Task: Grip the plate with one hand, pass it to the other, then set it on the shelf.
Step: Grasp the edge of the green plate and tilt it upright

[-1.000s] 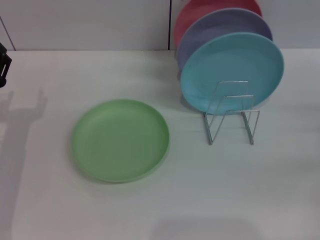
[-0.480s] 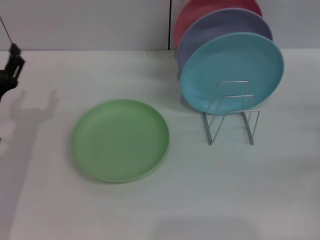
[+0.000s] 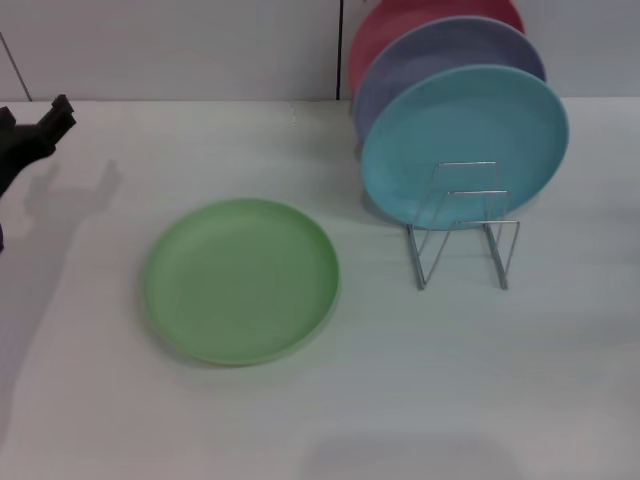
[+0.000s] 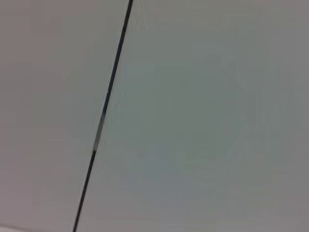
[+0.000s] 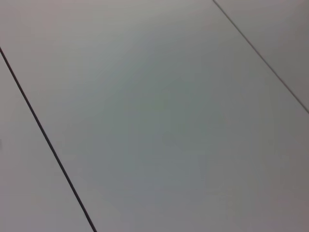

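The light-green plate [image 3: 242, 280] lies flat on the white table, left of centre in the head view. The silver wire shelf [image 3: 465, 240] stands to its right. My left gripper [image 3: 32, 118] shows at the far left edge, above the table and well apart from the plate, with its black fingers spread and empty. My right gripper is out of view. Both wrist views show only plain pale panels with dark seams.
A light-blue plate [image 3: 465, 140] leans upright in the wire shelf. A lavender plate [image 3: 440, 55] and a pink-red plate [image 3: 390, 30] stand behind it. A white wall rises behind the table [image 3: 420, 400].
My left gripper has come further into view at the left edge, moving right and a little down. Its shadow on the table has shifted with it. The plate has not moved.
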Available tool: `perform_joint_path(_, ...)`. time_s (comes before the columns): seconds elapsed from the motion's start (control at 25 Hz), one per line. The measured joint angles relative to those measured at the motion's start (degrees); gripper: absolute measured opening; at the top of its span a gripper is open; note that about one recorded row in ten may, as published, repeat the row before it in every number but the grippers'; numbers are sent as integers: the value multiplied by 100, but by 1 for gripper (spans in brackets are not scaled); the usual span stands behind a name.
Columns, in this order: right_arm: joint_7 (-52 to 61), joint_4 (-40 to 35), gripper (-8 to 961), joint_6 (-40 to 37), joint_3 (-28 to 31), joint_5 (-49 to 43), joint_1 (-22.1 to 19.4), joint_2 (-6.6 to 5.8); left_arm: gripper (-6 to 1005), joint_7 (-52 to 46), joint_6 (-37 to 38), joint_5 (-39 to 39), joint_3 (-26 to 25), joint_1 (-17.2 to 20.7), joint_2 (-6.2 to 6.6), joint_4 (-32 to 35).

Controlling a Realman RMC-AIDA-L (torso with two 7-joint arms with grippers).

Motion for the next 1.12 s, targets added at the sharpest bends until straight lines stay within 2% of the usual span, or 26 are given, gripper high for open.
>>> perform_joint_path(0.04, 0, 0, 698, 0, 0, 0, 0, 0, 794, 0, 0, 0, 0, 0, 0, 0)
perform_joint_path(0.12, 0, -7, 698, 1, 0, 0, 24, 0, 793, 2, -831, 375, -517, 148, 38, -612)
perform_joint_path(0.2, -1, -10, 698, 1, 0, 0, 33, 0, 791, 31, -2027, 876, -1143, 339, 21, -1505)
perform_joint_path(0.28, -10, -10, 698, 1, 0, 0, 36, 0, 790, 189, -2983, 1152, -1535, 461, -36, -2197)
perform_joint_path(0.32, -28, -12, 698, 2, 0, 9, 41, -3, 790, 692, -4102, 1239, -1973, 570, -175, -2969)
perform_joint_path(0.36, -33, -12, 698, 2, 0, 14, 43, -5, 789, 692, -4102, 1239, -1973, 570, -175, -2969)
perform_joint_path(0.44, -36, -14, 699, 2, 0, 18, 46, -5, 788, 1269, -4955, 1228, -2395, 612, -397, -3557)
perform_joint_path(0.48, -37, -17, 699, 2, 0, 20, 48, -6, 787, 1610, -5477, 1227, -2654, 611, -563, -3838)
perform_joint_path(0.52, -39, -20, 699, 2, 0, 19, 54, -8, 786, 2186, -6360, 1225, -3095, 571, -853, -4242)
perform_joint_path(0.56, -39, -20, 699, 2, 0, 19, 54, -8, 786, 2186, -6360, 1225, -3095, 571, -853, -4242)
perform_joint_path(0.64, -46, -21, 699, 2, -1, 9, 63, -12, 785, 2742, -7264, 1220, -3515, 472, -1128, -4665)
perform_joint_path(0.68, -52, -21, 699, 2, 0, 6, 68, -18, 784, 2871, -7606, 1210, -3601, 432, -1178, -4808)
perform_joint_path(0.72, -60, -33, 699, 12, 0, 3, 82, -33, 783, 2872, -8202, 1163, -3608, 336, -1172, -4987)
perform_joint_path(0.96, -81, -139, 699, 52, 0, -1, 127, -39, 780, 2551, -9054, 1212, -3596, 94, -1177, -5035)
perform_joint_path(1.12, -346, -172, 699, 64, -36, -5, 202, -52, 777, 2122, -9551, 1454, -3579, -235, -1182, -4730)
